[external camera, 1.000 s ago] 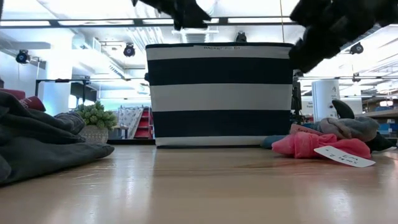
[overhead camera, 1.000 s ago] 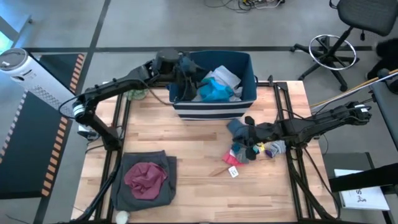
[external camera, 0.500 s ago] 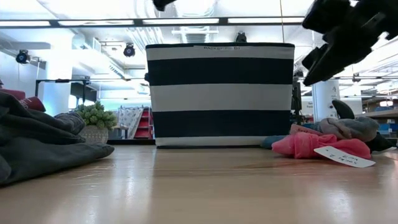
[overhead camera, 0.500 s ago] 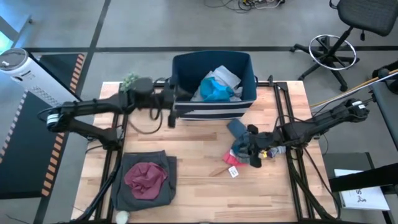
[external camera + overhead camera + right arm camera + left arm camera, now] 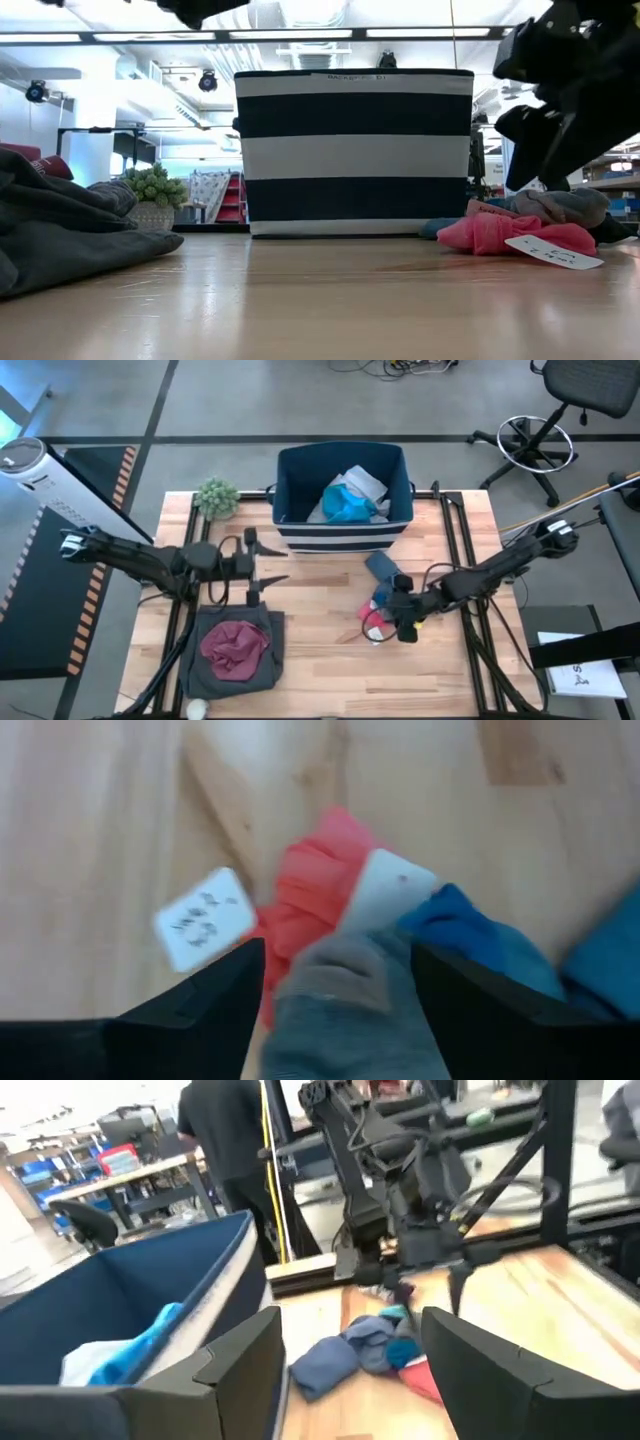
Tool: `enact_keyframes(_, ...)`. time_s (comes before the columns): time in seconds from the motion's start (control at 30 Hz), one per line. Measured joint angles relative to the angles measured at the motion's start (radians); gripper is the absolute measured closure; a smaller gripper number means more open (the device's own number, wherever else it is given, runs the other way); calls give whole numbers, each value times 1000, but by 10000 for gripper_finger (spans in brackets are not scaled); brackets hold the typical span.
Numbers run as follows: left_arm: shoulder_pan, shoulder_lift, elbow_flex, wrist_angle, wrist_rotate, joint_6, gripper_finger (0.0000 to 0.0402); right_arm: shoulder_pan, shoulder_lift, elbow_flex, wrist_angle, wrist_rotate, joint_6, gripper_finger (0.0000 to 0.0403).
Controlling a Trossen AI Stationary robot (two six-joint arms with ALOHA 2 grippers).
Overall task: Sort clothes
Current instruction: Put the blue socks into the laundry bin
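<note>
- The left gripper [image 5: 262, 563] hangs over the wooden table [image 5: 320, 660] between the navy striped bin [image 5: 343, 538] and the dark grey garment [image 5: 232, 665], its two fingers spread wide and holding nothing.
- The dark grey garment lies flat at the table's front left, with a maroon garment [image 5: 234, 644] crumpled on top of it.
- Inside the bin sit a teal garment [image 5: 347, 506] and a white garment [image 5: 364, 484], bunched together.
- The right gripper [image 5: 406, 619] is low over the small pile of socks [image 5: 384, 598] to the right of the table's middle, fingers open on either side of the pile without clamping it.
- In the right wrist view a pink sock [image 5: 318, 890] with a white paper tag [image 5: 199, 918] beside it lies next to a grey sock [image 5: 348, 995] and a blue sock [image 5: 470, 932].
- A small potted plant [image 5: 217, 495] stands at the table's back left corner, beside the bin.
- A person in dark clothes [image 5: 228, 1140] stands beyond the table in the left wrist view.
</note>
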Motion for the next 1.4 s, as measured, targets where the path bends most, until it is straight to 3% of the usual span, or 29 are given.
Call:
enact_keyframes(0.13,-58,4,-106,159,-101,-1,182,0,48,44,-86,44,-6,138)
enact_keyframes(0.33,-69,12,-235,389,-113,-1,175,0,133,110,-203,23,29,110)
enact_keyframes(0.47,-69,11,-290,500,-113,2,169,-4,189,129,-234,-12,29,114)
enact_keyframes(0.63,-69,14,-304,512,-113,0,173,-8,237,180,-280,-45,35,178)
enact_keyframes(0.9,-68,16,-306,493,-110,-8,189,-8,248,394,-488,-49,-31,378)
enact_keyframes(0.97,-68,16,-307,479,-110,-9,190,-8,248,456,-523,-48,-62,388)
enact_keyframes(1.1,-68,22,-316,477,-110,-31,186,-7,247,585,-551,-28,-138,368)
enact_keyframes(1.2,-68,29,-322,474,-109,-44,181,-8,247,682,-552,51,-234,370)
enact_keyframes(1.3,-68,38,-323,477,-109,-50,179,-26,247,784,-551,132,-362,383)
enact_keyframes(1.4,-68,45,-323,478,-109,-50,182,-75,247,880,-552,144,-513,391)
